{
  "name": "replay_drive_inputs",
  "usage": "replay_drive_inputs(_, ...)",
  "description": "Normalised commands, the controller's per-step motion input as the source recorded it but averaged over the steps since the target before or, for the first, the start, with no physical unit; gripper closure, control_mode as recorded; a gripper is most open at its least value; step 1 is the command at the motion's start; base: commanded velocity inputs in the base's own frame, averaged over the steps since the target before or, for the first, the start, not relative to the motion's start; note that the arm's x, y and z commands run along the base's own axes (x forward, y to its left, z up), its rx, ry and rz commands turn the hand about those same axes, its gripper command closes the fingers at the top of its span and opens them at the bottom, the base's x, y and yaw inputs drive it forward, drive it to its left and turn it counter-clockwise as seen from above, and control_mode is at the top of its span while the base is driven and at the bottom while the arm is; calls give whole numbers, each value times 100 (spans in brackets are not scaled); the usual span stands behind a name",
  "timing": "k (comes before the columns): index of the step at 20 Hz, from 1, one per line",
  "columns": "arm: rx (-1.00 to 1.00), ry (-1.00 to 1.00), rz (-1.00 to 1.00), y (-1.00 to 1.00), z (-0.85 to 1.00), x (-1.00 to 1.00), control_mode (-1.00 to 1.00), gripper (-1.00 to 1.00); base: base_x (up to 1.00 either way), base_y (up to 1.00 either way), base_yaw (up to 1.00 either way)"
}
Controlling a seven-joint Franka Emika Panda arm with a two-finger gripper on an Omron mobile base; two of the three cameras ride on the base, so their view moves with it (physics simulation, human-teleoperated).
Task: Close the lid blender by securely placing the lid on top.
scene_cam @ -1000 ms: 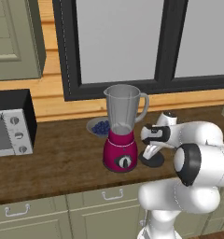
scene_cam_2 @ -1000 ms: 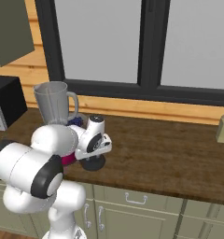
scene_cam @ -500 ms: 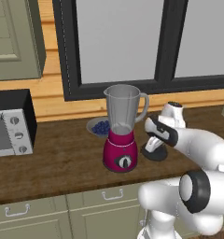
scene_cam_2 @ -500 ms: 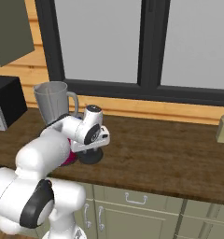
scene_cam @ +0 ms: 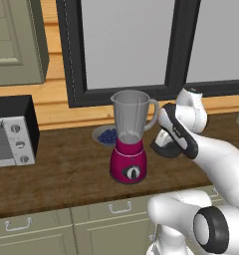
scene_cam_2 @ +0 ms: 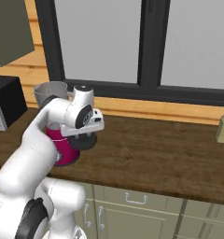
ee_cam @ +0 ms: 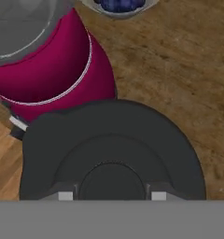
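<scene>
Dark wooden counter [scene_cam: 61, 172] is running under a wide window, and in the left base view we are seeing the blender [scene_cam: 130, 137] standing mid-counter, jar mouth open, with blueberries [scene_cam: 108, 136] just behind it and a toaster oven [scene_cam: 12, 132] well to the left. The lid [scene_cam: 166, 148] is hanging under the gripper [scene_cam: 167, 144], right of the jar and below its rim, so we judge a lift must come before any sideways move.

From the right base view, we are finding the lid [scene_cam_2: 82, 141] clear of the counter, the gripper [scene_cam_2: 84, 136] beside the magenta base, with open counter to the right.

Through the hand view, we are looking down on the lid [ee_cam: 111, 154]; both fingertips [ee_cam: 65, 196] are pinching its centre knob. We judge it light, rigid and smooth, so that knob is the sensible hold, though it may slip if it catches the rim.
</scene>
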Motion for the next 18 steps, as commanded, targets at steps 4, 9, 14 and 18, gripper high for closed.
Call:
replay_drive_inputs(4,0,0,0,15,100,-28,-100,100,0,0,0)
replay_drive_inputs(9,0,0,0,32,100,-16,-100,100,0,0,0)
replay_drive_inputs(14,0,0,0,60,100,0,-100,100,0,0,0)
replay_drive_inputs(18,-2,0,0,69,100,14,-100,100,0,0,0)
